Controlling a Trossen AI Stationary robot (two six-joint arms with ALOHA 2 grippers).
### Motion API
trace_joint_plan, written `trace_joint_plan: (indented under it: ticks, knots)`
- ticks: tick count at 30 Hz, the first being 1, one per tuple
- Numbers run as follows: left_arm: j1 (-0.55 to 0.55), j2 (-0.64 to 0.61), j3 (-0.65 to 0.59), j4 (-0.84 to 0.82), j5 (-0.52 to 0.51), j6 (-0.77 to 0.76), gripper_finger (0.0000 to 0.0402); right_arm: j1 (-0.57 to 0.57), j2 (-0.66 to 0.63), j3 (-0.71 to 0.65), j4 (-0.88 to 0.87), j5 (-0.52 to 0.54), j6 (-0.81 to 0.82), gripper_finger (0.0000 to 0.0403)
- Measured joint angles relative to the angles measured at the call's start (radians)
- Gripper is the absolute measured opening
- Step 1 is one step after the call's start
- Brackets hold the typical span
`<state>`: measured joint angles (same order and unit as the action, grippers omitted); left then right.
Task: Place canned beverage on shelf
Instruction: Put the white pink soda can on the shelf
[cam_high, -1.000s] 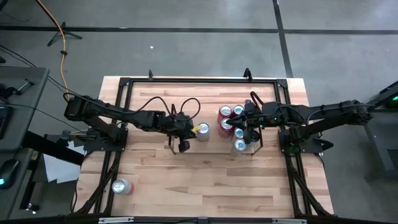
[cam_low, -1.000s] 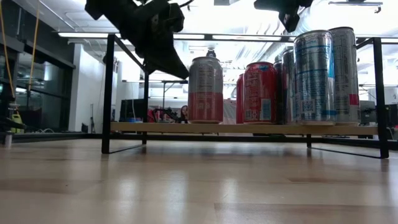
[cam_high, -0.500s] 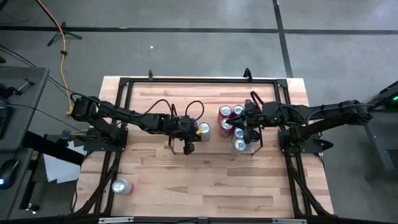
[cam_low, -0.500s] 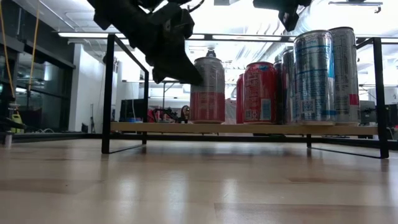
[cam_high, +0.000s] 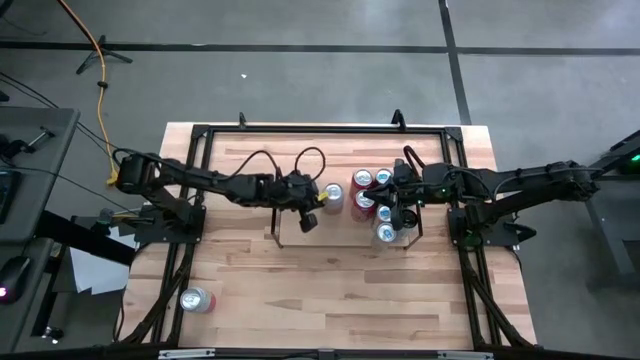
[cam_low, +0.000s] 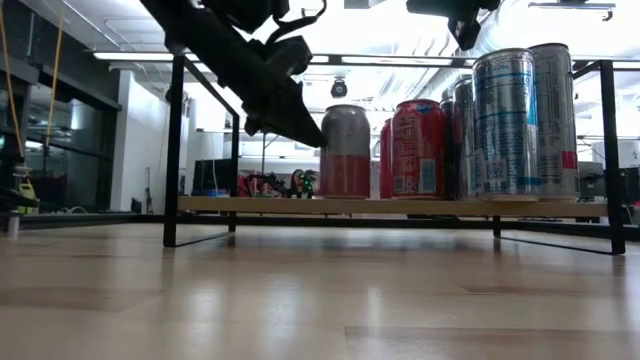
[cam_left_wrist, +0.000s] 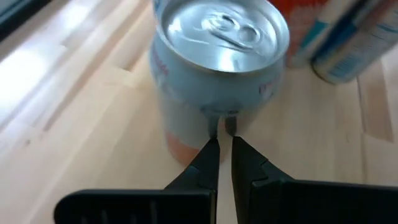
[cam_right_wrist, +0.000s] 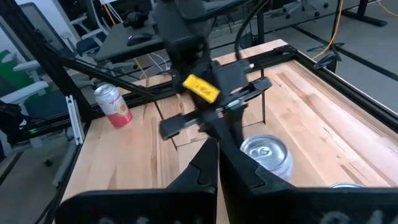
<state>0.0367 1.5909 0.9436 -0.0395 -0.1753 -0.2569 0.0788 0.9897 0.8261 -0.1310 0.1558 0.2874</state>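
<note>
Silver-and-salmon can (cam_low: 346, 150) beside red can (cam_low: 418, 148) and blue-silver can (cam_low: 505, 122), black shelf (cam_low: 176, 150).

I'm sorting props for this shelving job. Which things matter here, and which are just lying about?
In the job:
- shelf
- silver can
- left gripper, shut, at that can
- shelved cans

Lying about:
- lone can near the table corner
- orange cable on the floor

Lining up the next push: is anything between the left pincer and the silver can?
Nothing visible. The shut left pincer sits against the side of the silver can, on the shelf.
</note>
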Motion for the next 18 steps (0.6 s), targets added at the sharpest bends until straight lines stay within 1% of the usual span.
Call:
trace_joint_plan:
  ticks: [5, 8, 15, 18]
  knots:
    - [0.032, 0.0, 0.0, 0.058, 0.004, 0.005, 0.0, 0.0, 0.0, 0.0, 0.0, 0.0, 0.0, 0.0]
    - [0.044, 0.0, 0.0, 0.098, 0.052, 0.006, 0.0, 0.0, 0.0, 0.0, 0.0, 0.0, 0.0, 0.0]
    - [0.033, 0.0, 0.0, 0.084, 0.066, 0.005, 0.0, 0.0, 0.0, 0.0, 0.0, -0.001, 0.0, 0.0]
    - [0.02, 0.0, 0.0, 0.091, 0.071, -0.018, 0.0, 0.0, 0.0, 0.0, 0.0, -0.001, 0.0, 0.0]
